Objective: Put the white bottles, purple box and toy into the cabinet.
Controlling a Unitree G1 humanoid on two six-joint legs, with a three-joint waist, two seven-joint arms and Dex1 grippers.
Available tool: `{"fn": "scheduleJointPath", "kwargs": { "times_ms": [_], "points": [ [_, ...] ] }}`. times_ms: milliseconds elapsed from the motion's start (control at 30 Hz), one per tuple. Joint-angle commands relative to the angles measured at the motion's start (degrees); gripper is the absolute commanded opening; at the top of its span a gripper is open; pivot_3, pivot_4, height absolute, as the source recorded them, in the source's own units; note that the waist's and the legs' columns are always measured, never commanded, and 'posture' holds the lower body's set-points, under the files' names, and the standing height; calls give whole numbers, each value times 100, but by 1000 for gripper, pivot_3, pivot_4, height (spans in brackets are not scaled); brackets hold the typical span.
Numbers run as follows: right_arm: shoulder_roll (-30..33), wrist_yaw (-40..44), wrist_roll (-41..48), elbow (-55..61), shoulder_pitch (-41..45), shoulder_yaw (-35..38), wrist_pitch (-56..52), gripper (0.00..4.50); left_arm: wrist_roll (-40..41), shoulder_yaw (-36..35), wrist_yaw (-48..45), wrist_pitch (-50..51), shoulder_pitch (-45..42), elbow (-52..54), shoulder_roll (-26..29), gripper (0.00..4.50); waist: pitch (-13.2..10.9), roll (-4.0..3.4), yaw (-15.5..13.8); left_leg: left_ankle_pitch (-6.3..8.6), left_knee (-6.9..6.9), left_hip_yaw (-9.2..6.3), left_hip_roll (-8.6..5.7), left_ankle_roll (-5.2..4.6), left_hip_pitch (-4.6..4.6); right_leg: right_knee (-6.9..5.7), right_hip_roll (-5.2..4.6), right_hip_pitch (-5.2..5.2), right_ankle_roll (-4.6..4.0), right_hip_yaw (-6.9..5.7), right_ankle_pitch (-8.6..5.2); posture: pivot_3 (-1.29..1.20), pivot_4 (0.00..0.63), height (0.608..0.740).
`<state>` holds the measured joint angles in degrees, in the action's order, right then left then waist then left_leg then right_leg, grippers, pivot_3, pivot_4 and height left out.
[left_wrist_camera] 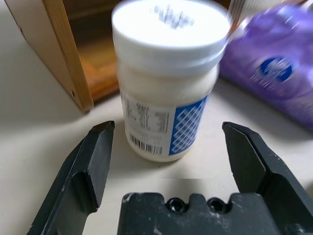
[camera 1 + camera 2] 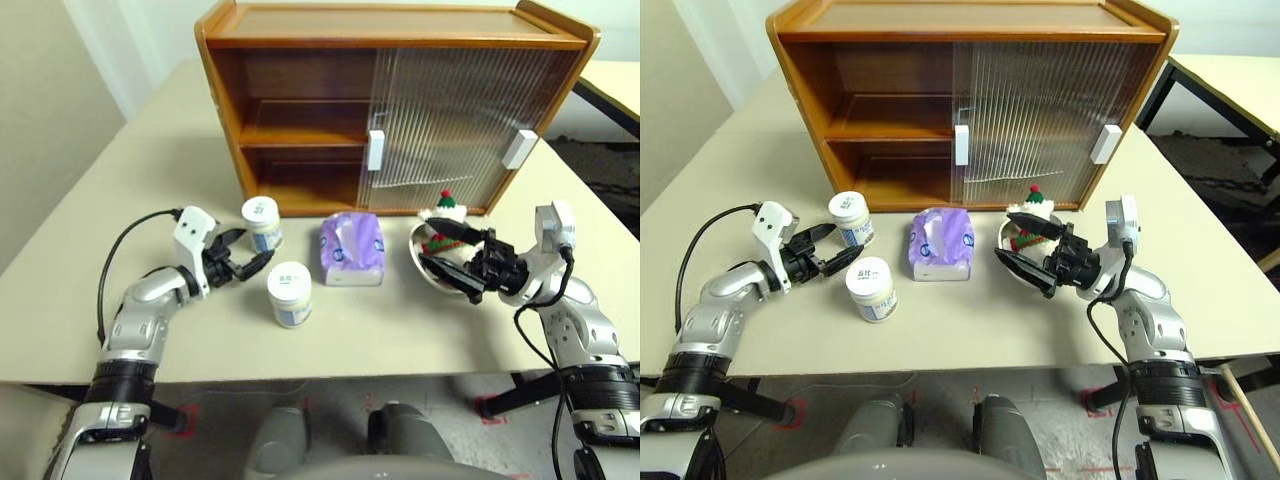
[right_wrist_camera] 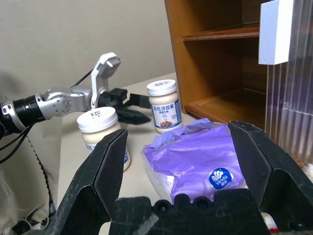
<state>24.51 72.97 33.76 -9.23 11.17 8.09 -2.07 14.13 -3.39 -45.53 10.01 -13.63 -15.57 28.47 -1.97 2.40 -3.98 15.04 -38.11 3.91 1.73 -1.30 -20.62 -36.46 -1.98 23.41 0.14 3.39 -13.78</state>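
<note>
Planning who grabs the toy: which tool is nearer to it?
Right. The right tool hovers open right by the toy; the left tool is far across the table, open beside a white bottle.

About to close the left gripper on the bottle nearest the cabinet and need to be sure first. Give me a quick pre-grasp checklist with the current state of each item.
1. Left gripper open: ok, fingers spread wide.
2. Far white bottle lined up between the fingers: ok in the left wrist view, but it sits ahead of the tips, not yet between them.
3. Bottle upright, lid on: ok.
4. Room around it: ok; the near white bottle and purple box stand apart from it.
5. Cabinet left side open: ok; both shelves bare there, doors slid right.
6. Right gripper out of the way: ok, open over the dish by the toy.
</note>
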Motion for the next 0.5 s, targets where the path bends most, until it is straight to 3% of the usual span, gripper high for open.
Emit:
{"fn": "scheduleJointPath", "kwargs": {
  "times_ms": [33, 500],
  "points": [
    [44, 13, -30, 40, 81, -36, 20, 4500, -205, 109, 189, -41, -196, -241, -83, 4477, 0, 1, -5, 0, 0, 0, -1, 0, 0, 0, 0, 0, 0, 0, 0, 131, 0, 740],
    [-9, -70, -74, 82, 54, -94, 53, 4500, -452, 339, 285, -322, -870, -1404, -487, 4477, 1, 3, -4, 0, -1, -2, -3, 0, -2, 1, 2, 0, 3, 0, 1, 114, 0, 740]
  ]
}}
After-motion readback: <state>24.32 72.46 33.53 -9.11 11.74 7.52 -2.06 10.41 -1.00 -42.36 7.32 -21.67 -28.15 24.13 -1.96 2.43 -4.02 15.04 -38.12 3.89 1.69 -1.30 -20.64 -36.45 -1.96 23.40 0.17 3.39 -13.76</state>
